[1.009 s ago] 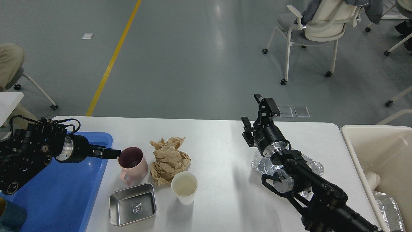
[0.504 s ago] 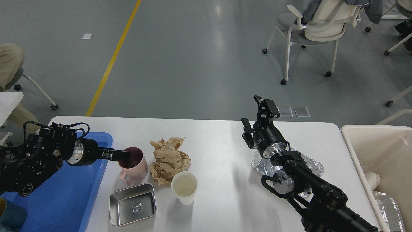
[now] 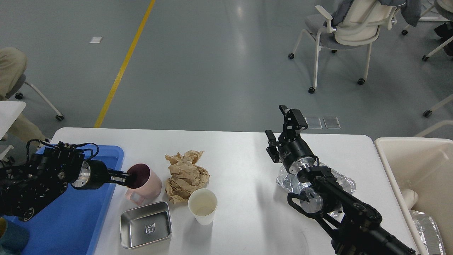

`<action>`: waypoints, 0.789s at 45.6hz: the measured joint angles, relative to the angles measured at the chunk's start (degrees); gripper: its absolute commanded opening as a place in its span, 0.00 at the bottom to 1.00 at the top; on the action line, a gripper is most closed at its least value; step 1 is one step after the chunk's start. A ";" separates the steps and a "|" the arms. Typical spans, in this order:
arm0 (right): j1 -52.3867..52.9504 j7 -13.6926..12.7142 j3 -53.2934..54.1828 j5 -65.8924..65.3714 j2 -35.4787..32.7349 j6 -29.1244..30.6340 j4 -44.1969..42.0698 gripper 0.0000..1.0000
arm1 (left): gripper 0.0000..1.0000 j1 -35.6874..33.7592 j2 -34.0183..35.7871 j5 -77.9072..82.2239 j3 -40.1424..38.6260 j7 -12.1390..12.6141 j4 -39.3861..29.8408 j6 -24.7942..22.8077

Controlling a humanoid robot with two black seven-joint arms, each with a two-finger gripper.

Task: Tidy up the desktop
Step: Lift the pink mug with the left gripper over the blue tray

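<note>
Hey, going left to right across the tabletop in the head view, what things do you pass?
blue tray → pink mug → crumpled brown paper → white paper cup → crumpled foil → cream bin, just off the desktop.

Surface [image 3: 240,156]: smooth white, faint sheen.
Tray [image 3: 70,219], near left: glossy blue plastic.
Mug [image 3: 147,184]: matt pink, darker inside.
Paper wad [image 3: 185,175]: brown, crumpled, rough.
Paper cup [image 3: 202,205]: matt white.
Tin [image 3: 145,225]: brushed metal, reflective.
Foil container [image 3: 339,182], right: crinkled, shiny silver.
Bin [image 3: 417,166], far right: cream plastic, matt.
</note>
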 measured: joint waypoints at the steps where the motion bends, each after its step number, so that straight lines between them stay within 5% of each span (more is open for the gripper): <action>1: 0.00 0.00 0.00 0.00 0.00 0.00 0.00 1.00 | 0.22 0.00 0.00 0.00 0.02 -0.13 0.02 0.02; 16: -0.09 0.00 0.00 -0.08 0.09 0.00 0.02 1.00 | 0.01 0.21 0.64 0.11 0.06 -3.36 0.09 1.20; 36: 0.01 0.00 0.00 -0.08 0.09 -0.08 -0.21 1.00 | 0.00 0.73 3.35 -0.32 0.06 -7.55 -0.04 1.44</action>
